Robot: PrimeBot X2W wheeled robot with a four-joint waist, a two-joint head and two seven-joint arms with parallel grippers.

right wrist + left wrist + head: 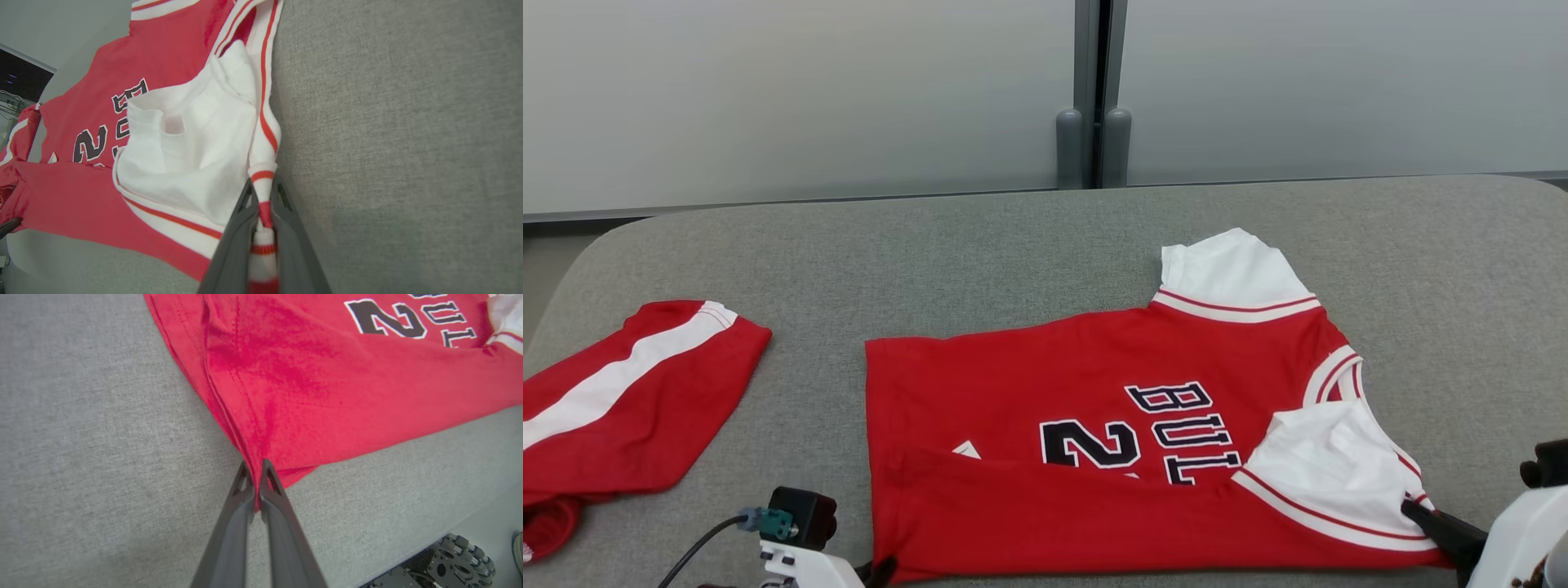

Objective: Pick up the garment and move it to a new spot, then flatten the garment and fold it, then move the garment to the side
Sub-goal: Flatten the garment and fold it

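Note:
The garment is a red jersey with white sleeves and dark lettering, lying sideways on the grey table with its near long edge folded up over the front. My left gripper is shut on the garment's near hem corner; in the head view that gripper sits at the bottom edge by that corner. My right gripper is shut on the garment's striped collar band next to the white sleeve, and in the head view it meets the near right corner.
Red shorts with a white stripe lie at the table's left edge. A frosted wall panel with a grey post stands behind the table. The table's near edge and a wheeled base show below the left gripper.

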